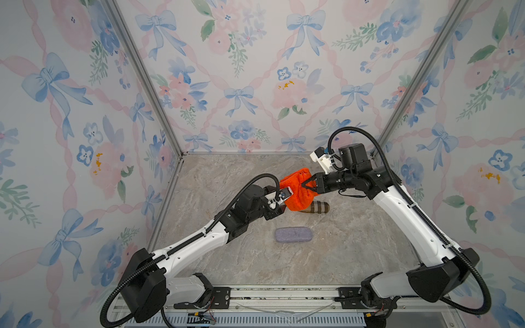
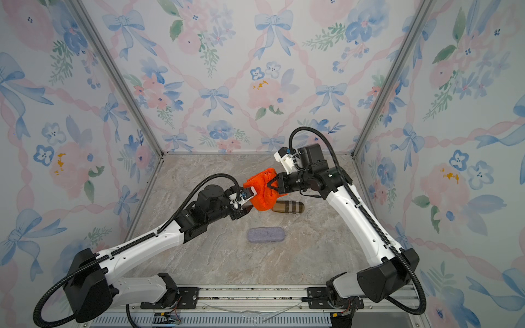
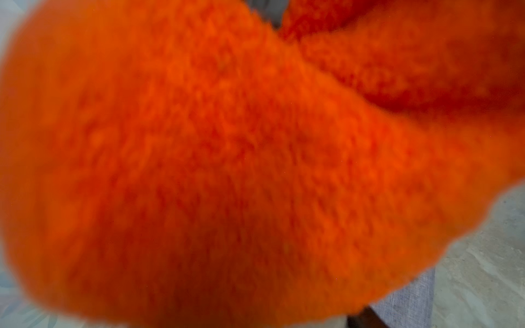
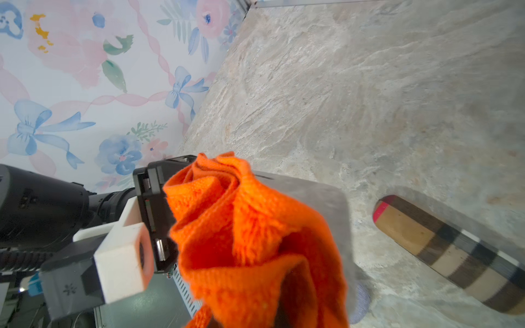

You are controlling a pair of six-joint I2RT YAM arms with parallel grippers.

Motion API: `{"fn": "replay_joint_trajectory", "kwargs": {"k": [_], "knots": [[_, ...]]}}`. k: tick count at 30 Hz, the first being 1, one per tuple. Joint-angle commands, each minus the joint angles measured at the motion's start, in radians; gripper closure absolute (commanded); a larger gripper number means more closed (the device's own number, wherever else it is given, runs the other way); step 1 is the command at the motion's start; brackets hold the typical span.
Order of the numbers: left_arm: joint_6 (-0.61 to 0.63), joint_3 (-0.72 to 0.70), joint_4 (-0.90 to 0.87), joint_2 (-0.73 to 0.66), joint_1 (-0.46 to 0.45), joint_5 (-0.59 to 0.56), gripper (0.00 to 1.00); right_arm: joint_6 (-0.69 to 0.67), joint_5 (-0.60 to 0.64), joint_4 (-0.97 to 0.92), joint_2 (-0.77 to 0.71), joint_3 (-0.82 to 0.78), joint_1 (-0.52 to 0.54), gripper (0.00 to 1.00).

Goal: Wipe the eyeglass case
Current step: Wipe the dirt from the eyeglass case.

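left arm [image 1: 199, 241] and right arm [image 1: 403, 215] angled inward, jaws facing closely, right pair pinched closed

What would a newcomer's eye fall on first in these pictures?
The bright orange cloth stands out most: it hangs above the middle of the marble table, pinched by the right gripper. On the table, a striped brown case peeks out from under it, and a grey oblong case lies nearer the front. Pastel bows and flowers cover the walls.

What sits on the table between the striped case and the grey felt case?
Nothing: in both top views the marble tabletop is bare between the striped case and the grey felt case.
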Motion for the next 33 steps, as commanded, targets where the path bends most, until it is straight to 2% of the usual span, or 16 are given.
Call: {"fn": "replay_joint_trajectory", "kwargs": {"k": [1,4,8,10,12,17,19,23,26,28,30,33], "knots": [[-0.023,0.039,0.149,-0.054,-0.012,0.066,0.72,0.072,0.017,0.126,0.073,-0.045,0.098,1.0],[-0.012,0.036,0.148,-0.064,-0.011,0.061,0.72,-0.002,0.066,0.044,0.09,-0.011,0.053,1.0],[-0.015,0.021,0.139,-0.088,-0.003,0.062,0.72,-0.069,0.072,-0.058,0.07,0.024,-0.139,1.0],[-0.023,0.015,0.137,-0.097,-0.001,0.06,0.72,-0.081,0.081,-0.08,0.053,0.042,-0.182,1.0],[-0.031,0.011,0.137,-0.098,0.001,0.059,0.72,-0.062,0.086,-0.058,0.039,0.034,-0.16,1.0],[-0.038,0.022,0.139,-0.081,0.0,0.069,0.72,0.034,0.073,0.079,0.079,-0.008,0.057,1.0],[-0.035,0.027,0.14,-0.078,0.002,0.07,0.72,0.067,0.031,0.141,0.111,-0.024,0.098,1.0],[-0.029,0.019,0.136,-0.091,0.01,0.073,0.72,0.013,0.065,0.087,0.125,-0.016,0.03,1.0],[-0.032,0.006,0.13,-0.113,0.016,0.073,0.72,-0.024,0.08,0.026,0.097,-0.01,-0.097,1.0],[-0.034,-0.001,0.129,-0.121,0.018,0.074,0.72,-0.02,0.087,0.032,0.071,-0.015,-0.141,1.0],[-0.03,0.003,0.13,-0.116,0.021,0.079,0.72,0.008,0.069,0.084,0.069,-0.028,-0.105,1.0],[-0.023,0.024,0.129,-0.097,0.023,0.085,0.72,0.046,0.033,0.135,0.129,-0.013,0.03,1.0]]}}
